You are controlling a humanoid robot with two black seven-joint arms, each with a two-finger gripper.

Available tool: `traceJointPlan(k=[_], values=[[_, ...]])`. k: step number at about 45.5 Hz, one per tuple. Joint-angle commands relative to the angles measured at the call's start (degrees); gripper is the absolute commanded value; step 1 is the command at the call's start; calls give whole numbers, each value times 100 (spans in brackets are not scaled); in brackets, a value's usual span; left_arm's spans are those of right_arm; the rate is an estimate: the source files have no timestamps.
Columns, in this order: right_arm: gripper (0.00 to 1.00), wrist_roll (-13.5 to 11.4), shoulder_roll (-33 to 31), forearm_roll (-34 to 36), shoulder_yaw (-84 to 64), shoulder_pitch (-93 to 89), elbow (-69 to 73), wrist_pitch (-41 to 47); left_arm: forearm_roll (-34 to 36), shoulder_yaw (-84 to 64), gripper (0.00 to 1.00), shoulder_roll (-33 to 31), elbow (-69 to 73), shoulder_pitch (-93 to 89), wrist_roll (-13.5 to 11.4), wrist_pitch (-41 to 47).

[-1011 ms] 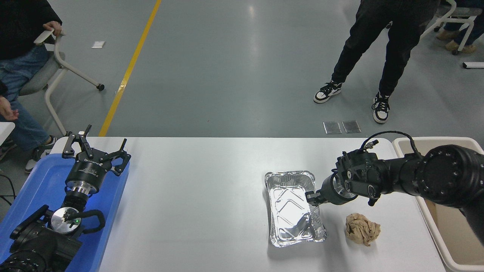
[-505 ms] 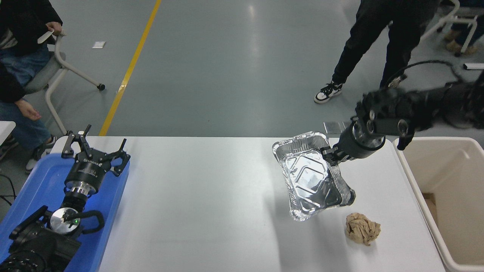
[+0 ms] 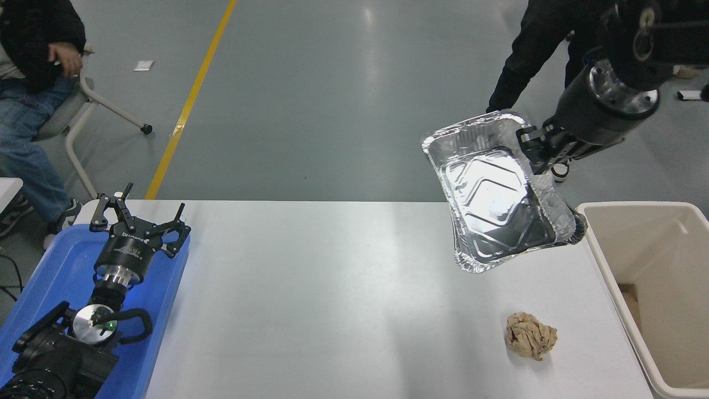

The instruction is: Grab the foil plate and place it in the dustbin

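Observation:
The shiny foil plate [image 3: 493,197] hangs tilted in the air above the table's far right part, its open side facing the camera. My right gripper [image 3: 536,151] is shut on the plate's right rim and holds it high, just left of the beige dustbin [image 3: 604,244] at the table's right edge. The dustbin's inside shows a brown scrap at the bottom. My left gripper [image 3: 138,221] is open and parked over the blue tray at the lower left.
A crumpled brown paper ball [image 3: 530,335] lies on the white table [image 3: 310,299] near its front right. A blue tray [image 3: 50,277] lies under the left arm. A person sits at the far left [image 3: 27,83]; another [image 3: 532,50] stands behind the right arm.
My right gripper has lifted the foil plate off the table and carried it up and to the right, towards the dustbin. The plate has tilted. The left arm has not moved.

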Motion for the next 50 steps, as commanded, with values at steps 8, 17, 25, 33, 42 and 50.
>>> traceJointPlan(k=[8, 17, 25, 33, 42, 50], values=[[0, 59, -981, -2028, -587, -282, -602, 4, 0, 0, 99, -2, 0, -8, -9, 0], [0, 156, -2362, -3085, -544, -1301, -1956, -251, 0, -9, 99, -2, 0, -8, -9, 0], [0, 191, -2951, -3120, -535, -2680, -2949, -1586, -9, -9, 99, -11, 0, -8, -9, 0], [0, 218, -3277, -2673, 44, -5061, -4355, -3080, -9, -9, 99, -11, 0, -8, -9, 0], [0, 209, -2987, -2452, 1476, -7452, -5647, -3591, 0, -9, 99, -11, 0, -8, -9, 0], [0, 183, -2521, -2426, 2075, -8596, -6438, -3741, 0, -9, 99, -11, 0, -17, -9, 0]])
